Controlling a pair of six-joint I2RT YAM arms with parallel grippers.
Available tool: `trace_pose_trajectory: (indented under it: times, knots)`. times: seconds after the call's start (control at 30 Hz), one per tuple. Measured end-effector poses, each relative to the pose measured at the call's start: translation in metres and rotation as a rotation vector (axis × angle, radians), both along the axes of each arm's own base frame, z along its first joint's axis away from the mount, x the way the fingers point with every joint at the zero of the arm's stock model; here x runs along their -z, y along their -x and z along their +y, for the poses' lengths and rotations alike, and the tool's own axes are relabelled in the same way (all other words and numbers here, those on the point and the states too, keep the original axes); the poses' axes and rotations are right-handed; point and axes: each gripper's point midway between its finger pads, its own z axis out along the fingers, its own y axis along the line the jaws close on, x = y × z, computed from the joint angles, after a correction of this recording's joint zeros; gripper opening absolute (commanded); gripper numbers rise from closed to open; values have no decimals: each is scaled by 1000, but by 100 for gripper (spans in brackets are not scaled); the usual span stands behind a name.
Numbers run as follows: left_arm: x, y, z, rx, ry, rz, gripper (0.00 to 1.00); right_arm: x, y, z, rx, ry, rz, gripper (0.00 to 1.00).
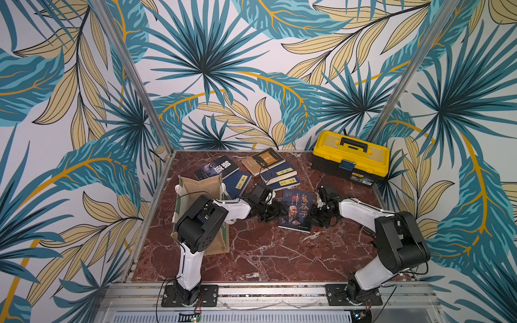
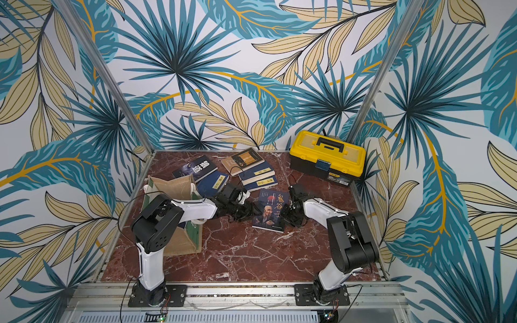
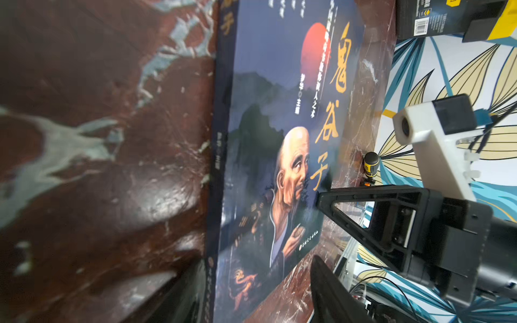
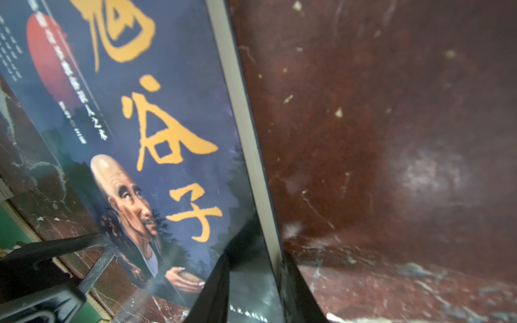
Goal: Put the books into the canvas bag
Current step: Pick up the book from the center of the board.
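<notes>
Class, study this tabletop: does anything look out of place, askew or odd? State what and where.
The yellow-and-black plastic toolbox in the far right corner has no part in packing books. The thin paperbacks at the back lie fanned and overlapping at odd angles. Nothing looks spilled or damaged.

A dark-blue book (image 1: 297,210) lies on the table (image 1: 251,260), with the left gripper (image 1: 275,212) at one edge and the right gripper (image 1: 315,214) opposite. A canvas bag (image 1: 208,186) stands near the left edge, and a toolbox (image 1: 351,156) sits in the far right corner.
</notes>
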Motion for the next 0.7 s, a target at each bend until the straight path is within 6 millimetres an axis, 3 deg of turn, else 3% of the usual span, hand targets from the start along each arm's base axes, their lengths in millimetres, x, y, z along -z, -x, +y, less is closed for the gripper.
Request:
trace_pose_trajectory:
  times: [0.07, 0.2, 0.5, 0.7]
  knots:
    - [0, 0, -1, 2, 17, 15, 58, 0, -1, -2, 4, 1, 0, 31]
    - [-4, 5, -5, 19, 44, 37, 56, 0, -2, -4, 7, 9, -5, 42]
    - [-10, 8, -8, 31, 67, 47, 52, 0, 1, -8, 8, 23, -18, 33]
    - [-9, 10, -11, 31, 56, 36, 45, -1, 6, -12, 14, 30, -28, 33]
